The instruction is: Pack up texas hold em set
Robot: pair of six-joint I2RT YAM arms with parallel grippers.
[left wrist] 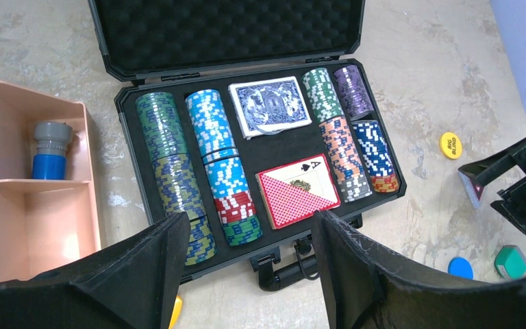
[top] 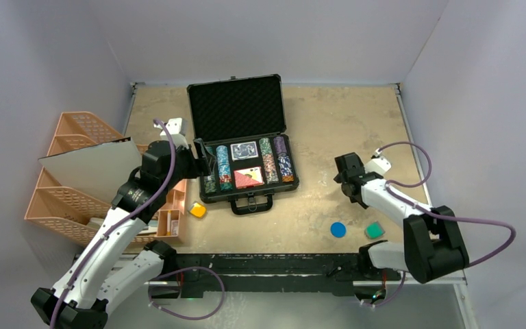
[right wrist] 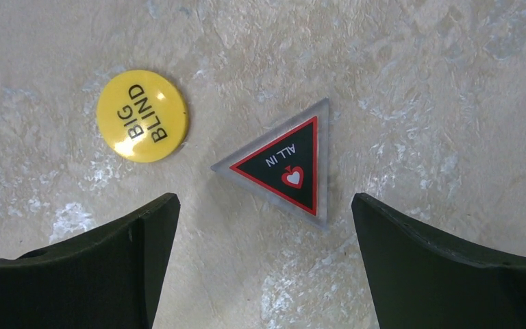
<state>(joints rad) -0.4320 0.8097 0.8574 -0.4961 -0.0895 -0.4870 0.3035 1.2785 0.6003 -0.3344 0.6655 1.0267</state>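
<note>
Yellow button (right wrist: 142,115); red-edged black triangle (right wrist: 284,164).

"BIG BLIND" button (right wrist: 142,116), "ALL IN" triangle (right wrist: 284,164)

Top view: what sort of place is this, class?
Probably a robotics lab cell: left arm and right arm bolted at a tabletop, white walls around it, open poker case staged.
</note>
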